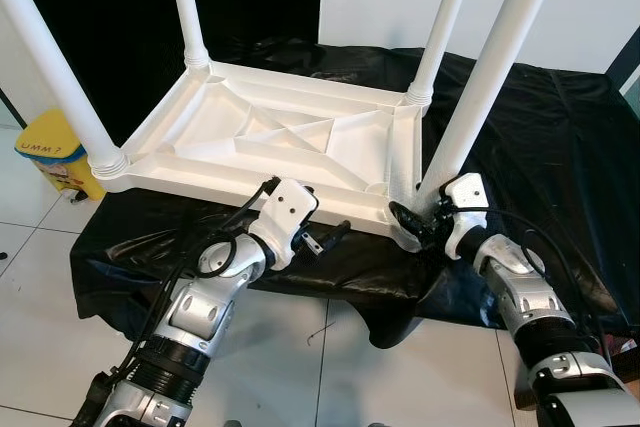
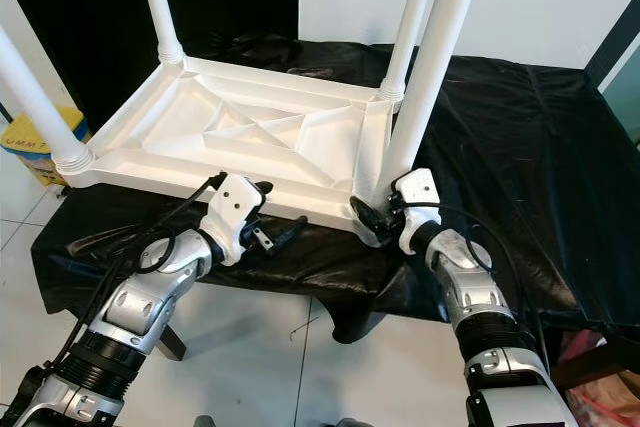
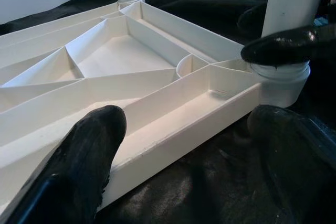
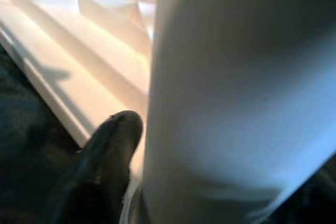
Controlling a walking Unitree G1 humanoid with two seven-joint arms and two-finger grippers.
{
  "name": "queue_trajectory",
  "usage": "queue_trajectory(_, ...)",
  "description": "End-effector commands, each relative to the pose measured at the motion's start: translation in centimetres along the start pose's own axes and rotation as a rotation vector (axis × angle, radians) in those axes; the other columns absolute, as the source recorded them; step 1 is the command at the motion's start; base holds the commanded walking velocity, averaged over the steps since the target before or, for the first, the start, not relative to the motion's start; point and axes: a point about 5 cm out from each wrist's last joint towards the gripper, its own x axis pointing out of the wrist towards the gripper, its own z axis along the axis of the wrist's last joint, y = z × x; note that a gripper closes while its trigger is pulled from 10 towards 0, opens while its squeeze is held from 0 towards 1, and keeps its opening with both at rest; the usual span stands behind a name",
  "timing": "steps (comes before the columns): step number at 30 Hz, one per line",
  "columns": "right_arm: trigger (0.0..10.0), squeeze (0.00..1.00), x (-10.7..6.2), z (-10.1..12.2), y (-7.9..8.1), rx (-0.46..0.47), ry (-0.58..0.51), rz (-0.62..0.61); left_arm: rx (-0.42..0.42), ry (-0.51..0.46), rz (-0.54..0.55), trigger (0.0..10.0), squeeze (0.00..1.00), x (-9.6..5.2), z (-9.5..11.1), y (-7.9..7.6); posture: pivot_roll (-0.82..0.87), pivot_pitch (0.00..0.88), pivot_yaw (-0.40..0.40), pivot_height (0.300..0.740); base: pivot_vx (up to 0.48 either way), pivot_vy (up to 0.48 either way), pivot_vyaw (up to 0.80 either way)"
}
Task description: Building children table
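A white plastic children's table [image 1: 200,179] lies upside down on a black cloth, all its legs pointing up. My right gripper [image 1: 412,224] is shut on the near-right leg [image 1: 490,77] at its threaded base; in the right wrist view one black finger [image 4: 105,156] rests against that leg [image 4: 236,103]. My left gripper [image 1: 330,237] is open at the tabletop's front rim, just left of that corner. In the left wrist view one finger [image 3: 79,171] lies over the rim [image 3: 178,140] and the other [image 3: 294,150] lies outside on the cloth.
The black cloth [image 1: 540,137] drapes over a low platform and hangs off its front edge. A yellow container [image 1: 55,152] stands on the white tiled floor [image 1: 40,287] at the left. A white wall stands behind.
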Motion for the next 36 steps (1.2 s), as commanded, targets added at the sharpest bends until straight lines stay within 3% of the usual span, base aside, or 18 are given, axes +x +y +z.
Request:
queue_trajectory(1,0.0,0.0,0.1,-0.1,-0.1,-0.007,0.016,0.029,0.001,0.008,0.004,10.0,0.0,-0.3,-0.1,-0.1,0.07,0.058,-0.098,0.74,0.0,0.0,0.0)
queue_trajectory(4,0.0,0.0,-0.1,-0.5,-0.4,0.001,0.026,0.012,0.0,0.008,0.006,10.0,0.0,-0.3,-0.1,-0.1,0.07,0.056,-0.096,0.74,0.0,0.0,0.0)
queue_trajectory(5,1.5,0.0,-0.2,-0.6,-0.5,0.013,0.024,0.002,0.0,0.008,0.006,10.0,0.0,-0.3,-0.1,-0.1,0.07,0.056,-0.096,0.74,0.0,0.0,0.0)
queue_trajectory(6,1.5,0.0,-0.2,-0.7,-0.6,0.022,0.022,-0.004,0.0,0.007,0.005,10.0,0.0,-0.3,-0.1,-0.1,0.07,0.056,-0.096,0.74,0.0,0.0,0.0)
queue_trajectory(7,10.0,0.0,-0.3,-0.8,-0.7,0.028,0.021,-0.026,-0.001,0.007,0.005,10.0,0.0,-0.2,-0.1,-0.1,0.06,0.056,-0.094,0.74,0.0,0.0,0.0)
queue_trajectory(11,10.0,0.0,-0.3,-0.9,-0.9,0.038,0.021,-0.057,-0.001,0.007,0.005,10.0,0.0,-0.2,-0.1,0.0,0.06,0.056,-0.094,0.74,0.0,0.0,0.0)
queue_trajectory(12,10.0,0.0,-0.5,-1.2,-1.0,0.04,0.01,-0.146,-0.002,0.007,0.003,10.0,0.0,-0.1,-0.1,0.0,0.06,0.056,-0.091,0.74,0.0,0.0,0.0)
queue_trajectory(18,10.0,0.0,-0.8,-1.4,-0.9,0.068,-0.003,-0.26,-0.012,0.003,-0.009,10.0,0.0,0.0,-0.1,-0.2,0.05,0.056,-0.089,0.74,0.0,0.0,0.0)
queue_trajectory(23,10.0,0.0,-1.5,-2.3,-0.1,0.138,0.034,-0.502,-0.019,-0.003,-0.021,10.0,0.0,0.1,-0.1,-0.4,0.04,0.058,-0.085,0.74,0.0,0.0,0.0)
queue_trajectory(29,10.0,0.0,-1.5,-2.5,0.6,0.15,0.041,-0.597,-0.019,-0.011,-0.033,10.0,0.0,0.3,0.0,-0.6,0.03,0.059,-0.084,0.74,0.0,0.0,0.0)
queue_trajectory(31,10.0,0.0,-1.5,-2.5,1.1,0.149,0.04,-0.701,-0.019,-0.016,-0.038,10.0,0.0,0.4,0.1,-0.7,0.02,0.061,-0.084,0.74,0.0,0.0,0.0)
queue_trajectory(36,10.0,0.0,-1.1,-2.5,2.5,0.185,0.052,-0.815,-0.022,-0.021,-0.045,10.0,0.0,0.5,0.2,-0.8,0.02,0.061,-0.089,0.74,0.0,0.0,0.0)
